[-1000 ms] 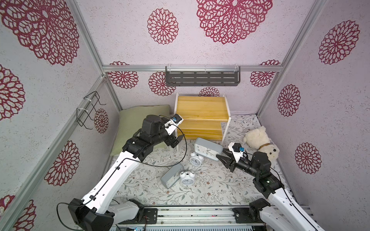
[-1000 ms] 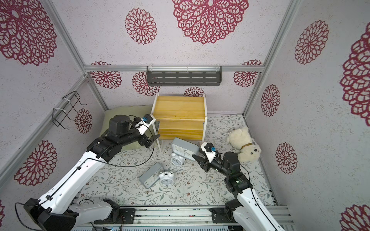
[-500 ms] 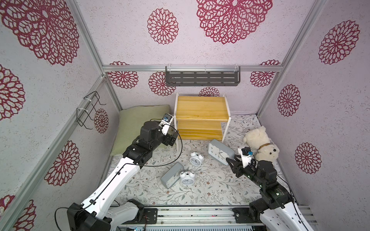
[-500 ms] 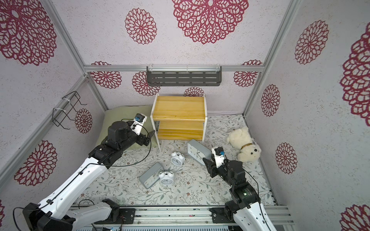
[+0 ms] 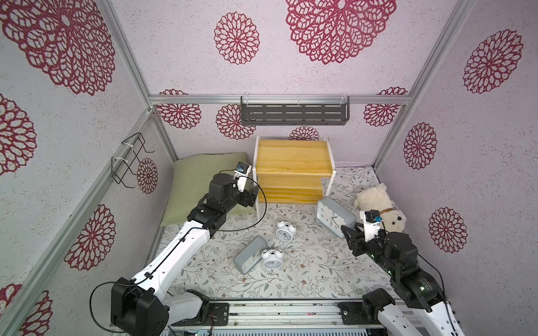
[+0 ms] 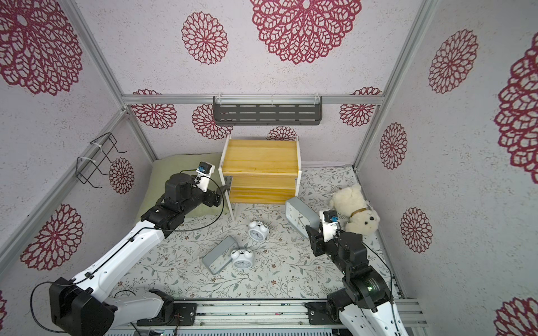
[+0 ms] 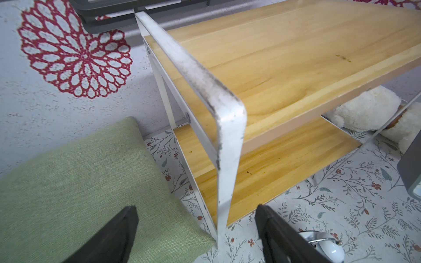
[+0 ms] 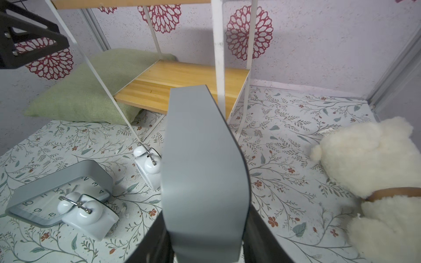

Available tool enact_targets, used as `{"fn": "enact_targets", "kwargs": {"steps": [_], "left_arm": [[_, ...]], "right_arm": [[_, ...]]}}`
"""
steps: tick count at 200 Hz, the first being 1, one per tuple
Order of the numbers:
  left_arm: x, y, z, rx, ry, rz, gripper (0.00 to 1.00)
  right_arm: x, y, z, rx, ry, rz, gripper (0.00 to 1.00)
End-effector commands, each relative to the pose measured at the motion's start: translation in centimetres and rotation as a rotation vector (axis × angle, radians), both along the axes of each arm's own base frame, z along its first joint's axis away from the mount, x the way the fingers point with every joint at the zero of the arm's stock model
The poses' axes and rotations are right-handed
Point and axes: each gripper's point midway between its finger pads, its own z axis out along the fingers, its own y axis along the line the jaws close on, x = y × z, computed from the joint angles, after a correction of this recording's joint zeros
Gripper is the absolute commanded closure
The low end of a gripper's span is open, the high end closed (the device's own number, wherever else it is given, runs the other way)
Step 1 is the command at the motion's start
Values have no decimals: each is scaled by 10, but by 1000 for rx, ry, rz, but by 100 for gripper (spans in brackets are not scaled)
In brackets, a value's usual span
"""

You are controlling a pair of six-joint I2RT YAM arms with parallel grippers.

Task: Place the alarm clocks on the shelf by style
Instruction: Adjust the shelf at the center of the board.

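Observation:
The shelf [image 5: 294,168] [image 6: 260,168] stands at the back with both wooden boards bare. My right gripper [image 5: 349,232] [image 6: 313,232] [image 8: 205,239] is shut on a grey rectangular alarm clock [image 5: 334,216] [image 6: 301,216] [image 8: 202,170], held upright off the floor by the shelf's right front leg. A second grey clock [image 5: 250,258] [image 8: 61,191] lies on the floor. One round twin-bell clock [image 5: 272,259] [image 8: 86,214] leans on it, another [image 5: 285,231] [image 8: 148,166] stands behind. My left gripper [image 5: 253,197] [image 7: 196,211] is open, its fingers straddling the shelf's left front leg [image 7: 227,159].
A green pillow [image 5: 201,183] [image 7: 79,182] lies left of the shelf, under my left arm. A white teddy bear [image 5: 378,206] [image 8: 376,170] sits at the right wall beside my right arm. A dark slotted rack [image 5: 294,110] and a wire basket [image 5: 128,163] hang on the walls.
My right arm drew the grey clock from in front of the shelf's middle back to the right and turned it upright. My left gripper swung back to the shelf's left front leg.

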Motion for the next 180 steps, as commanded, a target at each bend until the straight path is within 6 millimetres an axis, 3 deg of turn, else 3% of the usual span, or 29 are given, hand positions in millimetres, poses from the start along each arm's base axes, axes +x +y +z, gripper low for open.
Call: {"fn": "enact_targets", "kwargs": {"steps": [1, 93, 180], "left_arm": [[7, -2, 2, -36, -16, 0, 13], [24, -10, -11, -107, 35, -34, 27], [35, -17, -21, -146, 64, -77, 49]], "right_arm": [[4, -13, 42, 3, -87, -75, 73], [7, -48, 69, -78, -118, -253, 72], [60, -40, 89, -136, -218, -244, 72]]}}
